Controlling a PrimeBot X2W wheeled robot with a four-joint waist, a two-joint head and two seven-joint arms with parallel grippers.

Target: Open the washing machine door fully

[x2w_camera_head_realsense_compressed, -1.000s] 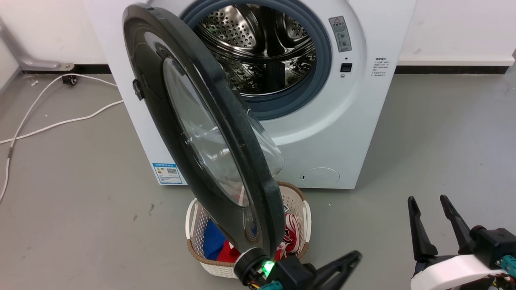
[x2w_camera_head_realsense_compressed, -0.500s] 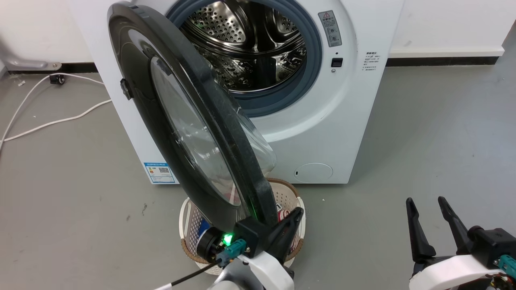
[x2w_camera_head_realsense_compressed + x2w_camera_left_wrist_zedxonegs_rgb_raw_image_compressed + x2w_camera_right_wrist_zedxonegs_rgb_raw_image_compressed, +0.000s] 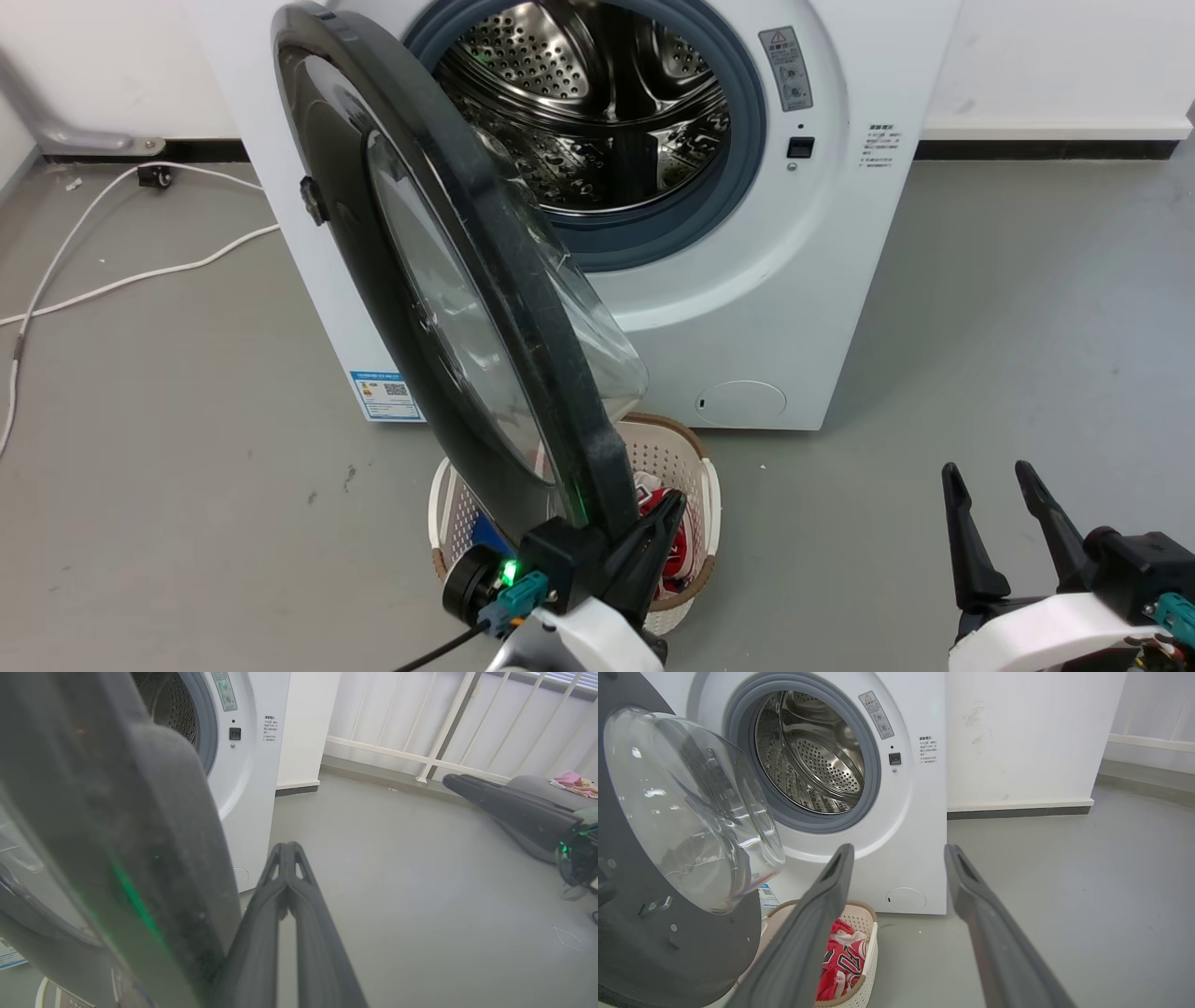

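Washing machine door (image 3: 439, 308) stands swung out from the washing machine (image 3: 747, 308), hinged on the robot's left. In the head view it is nearly edge-on, its thick black rim running from the machine's top corner down toward the robot and ending over the laundry basket (image 3: 667, 457). The left gripper (image 3: 672, 506) sits at the bottom of that free rim, on the drum-facing side. The door therefore lies immediately to the gripper's left, and in the left wrist view the rim (image 3: 140, 858) sits hard against the fingers (image 3: 261, 933); actual contact is likely but cannot be confirmed. The fingers are pressed together with nothing between them, so this is a push, not a grasp. The right gripper (image 3: 985, 467) is spread wide, holding nothing, and is well apart at lower right, so the left arm is clearly the nearer. Judgement: the door needs a further sweep leftward, away from the drum (image 3: 597, 103), to reach full open. Against one second ago, the left fingers have swung leftward and slightly down, from pointing rightward to standing alongside the rim. The camera has shifted, so any gain in door angle looks slight and is uncertain.
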